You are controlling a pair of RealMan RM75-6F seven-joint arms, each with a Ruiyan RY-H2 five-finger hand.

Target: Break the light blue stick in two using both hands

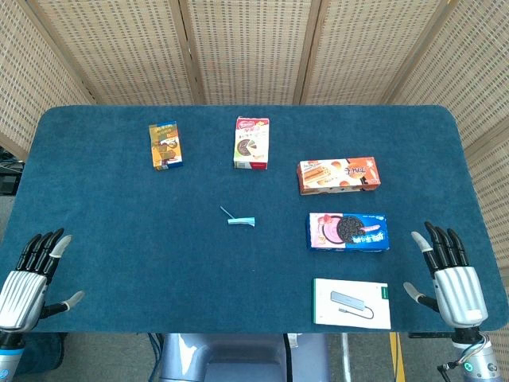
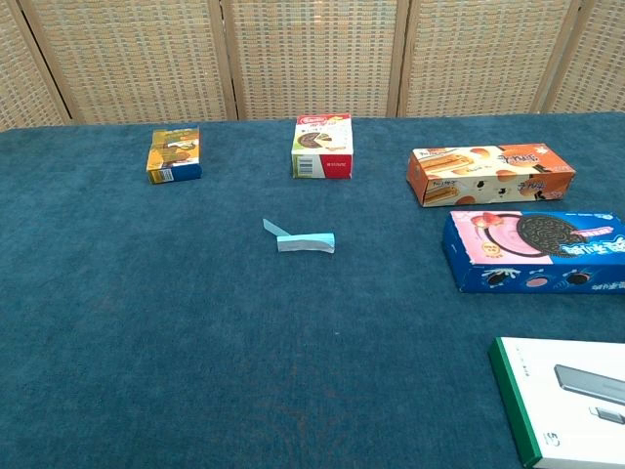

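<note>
The light blue stick (image 1: 241,220) lies on the blue table cloth near the middle, with a thin piece angled off its left end; the chest view shows the stick (image 2: 306,242) the same way. My left hand (image 1: 30,280) hovers above the table's front left corner, fingers spread and holding nothing. My right hand (image 1: 448,274) hovers above the front right edge, fingers also apart and empty. Both hands are far from the stick. Neither hand shows in the chest view.
An orange snack box (image 1: 166,146) and a white-red box (image 1: 251,143) stand at the back. An orange biscuit box (image 1: 337,175) and a blue cookie box (image 1: 348,231) lie right of the stick. A white device box (image 1: 352,302) lies at the front right.
</note>
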